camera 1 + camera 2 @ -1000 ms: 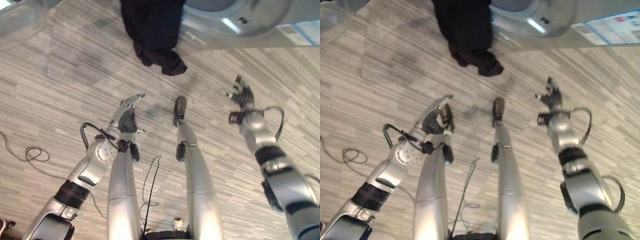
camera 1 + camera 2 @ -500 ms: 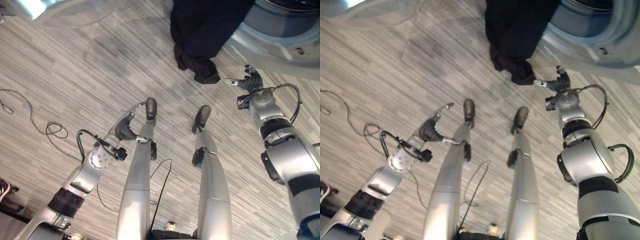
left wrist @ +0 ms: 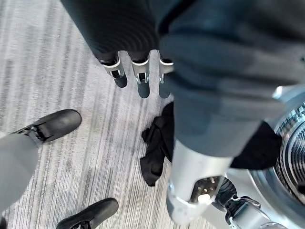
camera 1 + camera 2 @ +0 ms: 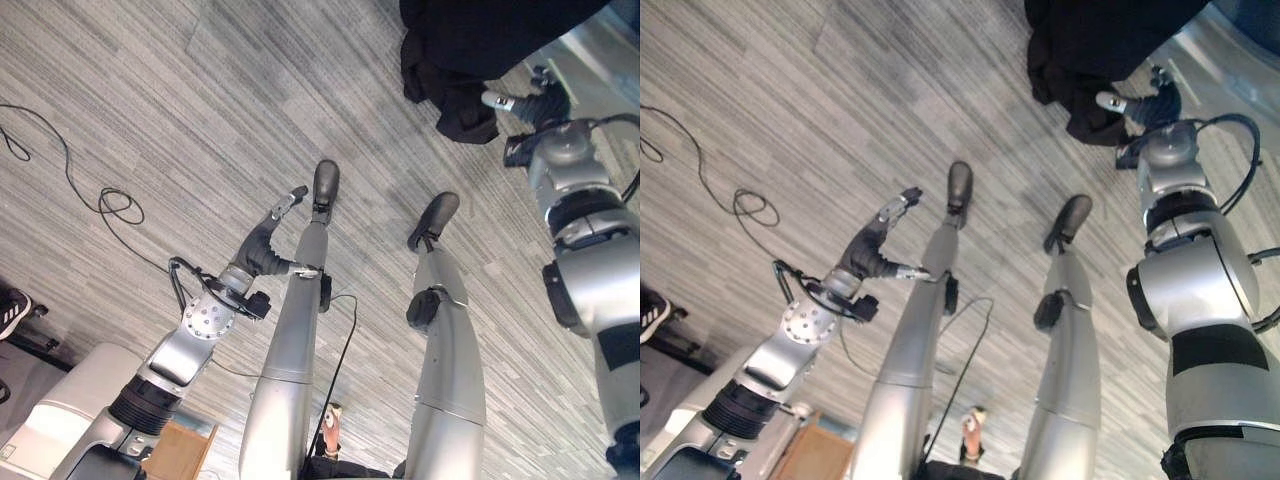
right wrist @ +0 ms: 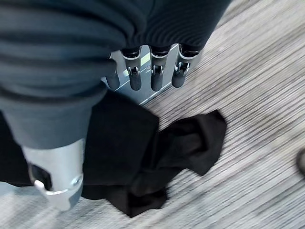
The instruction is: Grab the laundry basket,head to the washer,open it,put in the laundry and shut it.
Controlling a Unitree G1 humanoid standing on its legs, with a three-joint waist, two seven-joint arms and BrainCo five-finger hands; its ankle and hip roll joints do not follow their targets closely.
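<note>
Right hand point(image 4: 535, 100) moved beside black garment point(image 5: 157, 157).

Look at the upper left of the left eye view: the wood floor point(image 4: 180, 110) there is lying bare, so you are getting lots of room to pass. At the top right, a black cloth point(image 4: 455, 70) is hanging down and blocking the way. Your right hand point(image 4: 530, 100) is hovering just beside its low end, fingers relaxed. In the left wrist view, the washer drum point(image 3: 288, 157) is sitting right behind the cloth. At the lower left, a pale box point(image 4: 60, 400) is standing close to your left arm.
</note>
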